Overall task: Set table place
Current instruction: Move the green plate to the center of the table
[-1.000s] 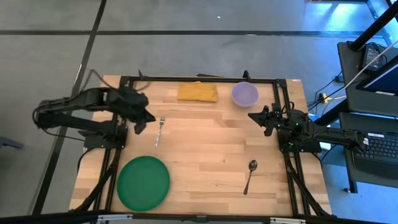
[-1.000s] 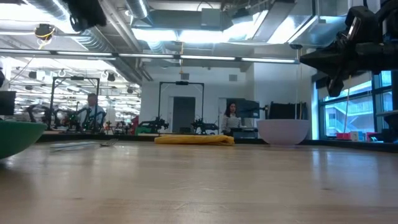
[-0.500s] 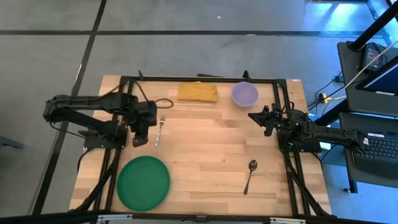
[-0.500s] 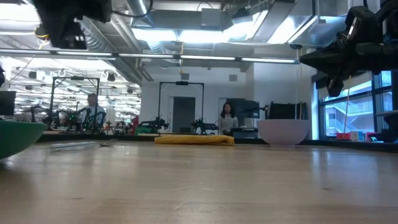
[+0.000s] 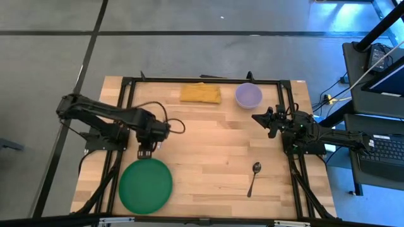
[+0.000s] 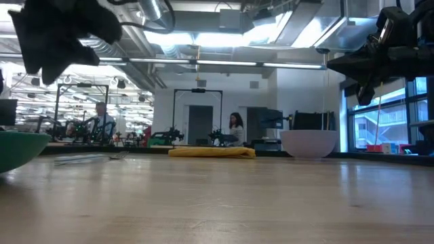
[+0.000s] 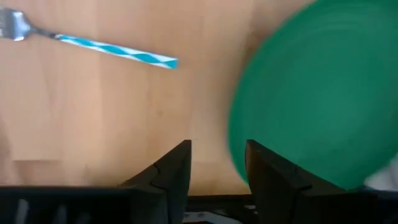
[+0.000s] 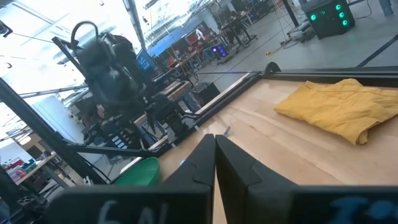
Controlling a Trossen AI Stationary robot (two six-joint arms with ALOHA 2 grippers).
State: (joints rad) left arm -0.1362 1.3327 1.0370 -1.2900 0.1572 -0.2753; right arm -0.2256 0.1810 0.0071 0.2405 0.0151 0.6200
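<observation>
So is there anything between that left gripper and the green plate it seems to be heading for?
Nothing visible. The left gripper, fingers open, hangs right over the green plate's far edge, partly over bare table. The fork lies off to one side, clear of the path.

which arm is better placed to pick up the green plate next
Left. The left gripper hangs open just above the green plate's rim, while the right gripper waits shut across the table near the bowl.

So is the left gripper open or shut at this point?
Open. The left gripper shows a clear gap between its fingers, holding nothing, above the green plate's edge.
</observation>
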